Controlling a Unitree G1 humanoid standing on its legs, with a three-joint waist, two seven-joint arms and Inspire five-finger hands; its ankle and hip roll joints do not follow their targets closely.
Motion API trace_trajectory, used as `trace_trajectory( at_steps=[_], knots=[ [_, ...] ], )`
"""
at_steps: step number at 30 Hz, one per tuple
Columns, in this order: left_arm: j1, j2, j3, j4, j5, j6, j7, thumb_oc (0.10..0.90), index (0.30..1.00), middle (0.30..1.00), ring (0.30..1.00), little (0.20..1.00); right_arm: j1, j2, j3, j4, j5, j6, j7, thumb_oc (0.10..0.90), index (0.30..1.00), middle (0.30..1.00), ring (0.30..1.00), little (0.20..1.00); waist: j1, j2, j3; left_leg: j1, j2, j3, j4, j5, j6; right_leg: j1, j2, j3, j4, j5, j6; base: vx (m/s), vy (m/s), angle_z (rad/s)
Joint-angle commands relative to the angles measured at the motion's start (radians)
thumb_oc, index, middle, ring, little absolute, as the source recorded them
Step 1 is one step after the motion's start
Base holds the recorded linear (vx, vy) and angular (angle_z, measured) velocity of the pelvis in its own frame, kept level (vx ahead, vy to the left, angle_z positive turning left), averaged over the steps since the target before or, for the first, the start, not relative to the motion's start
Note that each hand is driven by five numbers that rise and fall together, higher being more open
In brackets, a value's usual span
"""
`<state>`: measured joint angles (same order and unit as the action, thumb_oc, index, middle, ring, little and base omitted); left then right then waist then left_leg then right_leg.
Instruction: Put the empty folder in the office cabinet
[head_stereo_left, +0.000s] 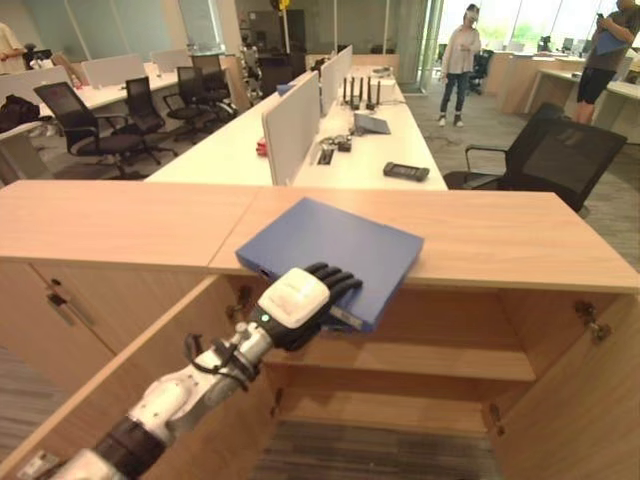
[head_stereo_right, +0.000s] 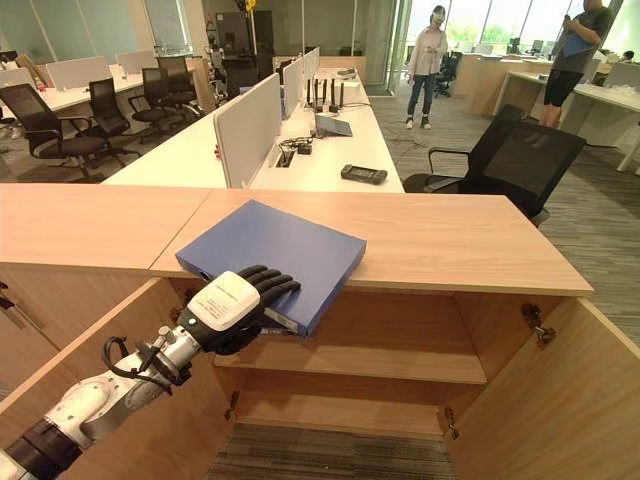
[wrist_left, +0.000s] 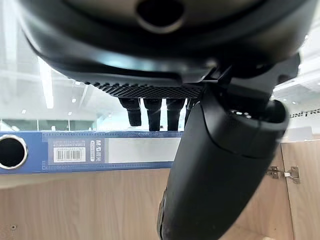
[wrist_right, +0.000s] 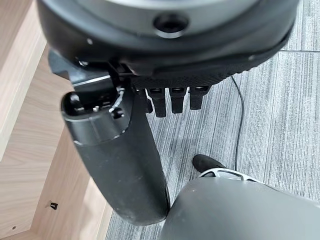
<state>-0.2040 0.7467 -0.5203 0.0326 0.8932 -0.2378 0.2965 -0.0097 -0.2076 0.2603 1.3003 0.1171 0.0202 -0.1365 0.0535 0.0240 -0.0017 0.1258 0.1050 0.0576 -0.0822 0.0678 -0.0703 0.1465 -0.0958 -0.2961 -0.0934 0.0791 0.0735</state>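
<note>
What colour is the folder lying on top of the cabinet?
Blue. The folder shows best in the left wrist view, with a white label on its spine.

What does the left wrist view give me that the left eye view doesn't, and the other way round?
Left wrist view alone: the folder's spine face-on, with its round finger hole and barcode label, the hand's fingers above the spine and the thumb below it.

Left eye view alone: the blue folder lies flat on the cabinet top, one corner overhanging the open compartment; an inner shelf sits beneath; desks and office chairs stand behind.

Both: the left hand at the folder's overhanging edge, and a door hinge.
</note>
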Motion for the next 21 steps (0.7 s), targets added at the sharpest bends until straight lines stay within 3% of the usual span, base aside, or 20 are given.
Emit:
trace_trajectory(
  at_steps=[1,2,3,4,11,18,21],
  knots=[
    [-0.164,-0.004,0.011,0.072,0.050,0.068,0.056,0.800,0.900,0.900,0.900,0.900,-0.088,-0.011,0.039,0.025,-0.052,-0.010,-0.014,0.800,0.900,0.900,0.900,0.900,-0.009,-0.058,0.023,0.069,-0.015,-0.048,-0.003,-0.115,0.017,0.024,0.023,0.005,0.032,-0.089,0.018,0.00,0.000,0.00],
    [-0.168,-0.010,0.008,0.092,0.061,0.076,0.064,0.725,0.787,0.787,0.787,0.787,-0.089,-0.010,0.038,0.025,-0.053,-0.011,-0.015,0.800,0.900,0.900,0.900,0.900,-0.010,-0.058,0.023,0.070,-0.016,-0.047,-0.003,-0.116,0.017,0.025,0.022,0.007,0.032,-0.090,0.018,0.00,0.000,0.00],
    [-0.167,-0.018,0.008,0.114,0.073,0.087,0.073,0.538,0.507,0.507,0.507,0.507,-0.090,-0.009,0.040,0.025,-0.054,-0.011,-0.015,0.800,0.900,0.900,0.900,0.900,-0.009,-0.058,0.023,0.071,-0.016,-0.045,-0.003,-0.117,0.017,0.026,0.022,0.006,0.031,-0.090,0.019,0.01,0.010,-0.08],
    [-0.170,-0.020,0.010,0.128,0.085,0.095,0.082,0.400,0.300,0.300,0.300,0.300,-0.090,-0.009,0.040,0.026,-0.056,-0.011,-0.016,0.800,0.900,0.900,0.900,0.900,-0.011,-0.057,0.022,0.072,-0.016,-0.045,-0.003,-0.118,0.017,0.027,0.021,0.007,0.031,-0.090,0.019,0.01,0.009,-0.12],
    [-0.154,-0.071,0.047,0.206,0.123,0.159,0.147,0.400,0.300,0.300,0.300,0.300,-0.089,0.001,0.037,0.029,-0.052,-0.018,-0.025,0.800,0.900,0.900,0.900,0.900,-0.011,-0.060,0.022,0.080,-0.019,-0.043,-0.003,-0.123,0.020,0.033,0.019,0.009,0.032,-0.091,0.020,0.01,0.004,-0.04],
    [-0.173,-0.095,0.031,0.251,0.135,0.182,0.158,0.400,0.300,0.300,0.300,0.300,-0.103,0.009,0.044,0.028,-0.040,-0.021,-0.029,0.800,0.900,0.900,0.900,0.900,-0.015,-0.060,0.021,0.087,-0.023,-0.040,-0.003,-0.128,0.023,0.037,0.015,0.010,0.032,-0.091,0.022,0.00,0.000,0.00],
    [-0.145,-0.112,0.070,0.203,0.096,0.182,0.164,0.400,0.300,0.300,0.300,0.300,-0.104,0.012,0.031,0.025,-0.031,-0.023,-0.037,0.800,0.900,0.900,0.900,0.900,-0.009,-0.063,0.026,0.087,-0.026,-0.043,-0.003,-0.129,0.024,0.038,0.014,0.009,0.032,-0.090,0.022,0.00,0.000,0.00]
  ],
)
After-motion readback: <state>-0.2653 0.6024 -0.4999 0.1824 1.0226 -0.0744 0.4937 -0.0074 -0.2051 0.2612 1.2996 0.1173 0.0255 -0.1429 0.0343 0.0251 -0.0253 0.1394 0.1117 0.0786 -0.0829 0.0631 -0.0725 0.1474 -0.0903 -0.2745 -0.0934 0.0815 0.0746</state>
